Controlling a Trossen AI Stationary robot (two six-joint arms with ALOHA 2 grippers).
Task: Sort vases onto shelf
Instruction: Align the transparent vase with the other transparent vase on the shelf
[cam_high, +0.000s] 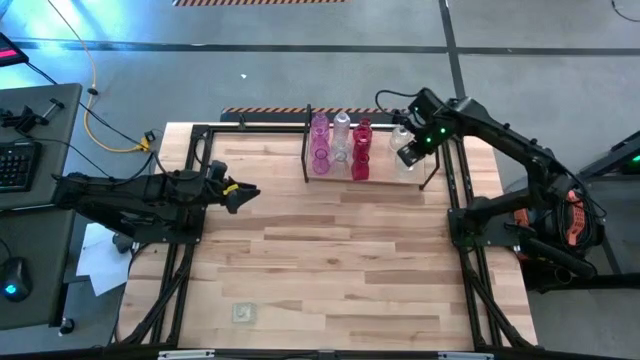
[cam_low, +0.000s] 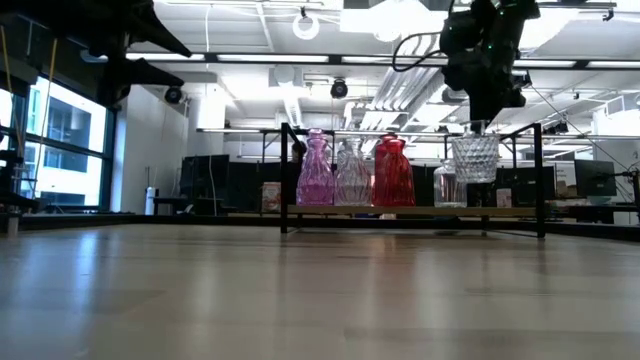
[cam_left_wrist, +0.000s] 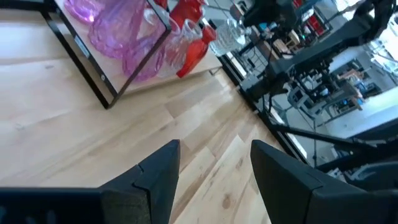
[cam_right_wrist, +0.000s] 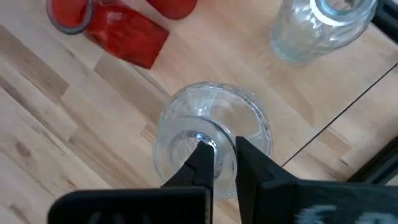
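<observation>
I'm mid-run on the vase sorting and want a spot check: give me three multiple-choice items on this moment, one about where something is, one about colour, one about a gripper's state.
1. Where is the clear faceted vase?
A. Lying on the table's near edge
B. Held above the shelf's right end
C. Under the left arm

2. What colour is the vase between the clear ribbed one and the small clear bottle?
A. Red
B. Blue
C. Green

3. How is the left gripper?
A. Shut on a pink vase
B. Shut on nothing
C. Open, holding nothing

Answers: 1 B, the right gripper pinches its rim and the low view shows it clear of the board. 2 A, it shows red in the low view. 3 C, its fingers stand apart over bare table in the left wrist view.
</observation>
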